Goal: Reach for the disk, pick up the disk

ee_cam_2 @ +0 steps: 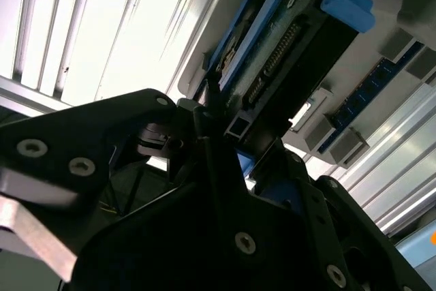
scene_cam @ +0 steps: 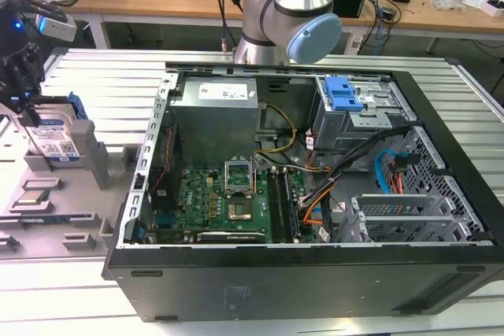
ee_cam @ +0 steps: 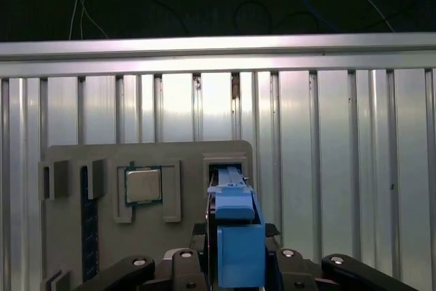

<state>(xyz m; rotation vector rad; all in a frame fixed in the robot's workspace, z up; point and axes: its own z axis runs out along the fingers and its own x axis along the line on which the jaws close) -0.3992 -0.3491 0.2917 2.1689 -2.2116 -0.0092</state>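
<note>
Black pincer (scene_cam: 26, 112) astride the disk (scene_cam: 59, 138), upright in grey holder (scene_cam: 96, 159), clamped or not unclear

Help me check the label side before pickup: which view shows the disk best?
The exterior view: the disk stands upright in a grey holder at the exterior view's left, its label facing the camera. The first wrist view shows it edge-on, mostly blue bracket; the second wrist view shows its connector end.
</note>
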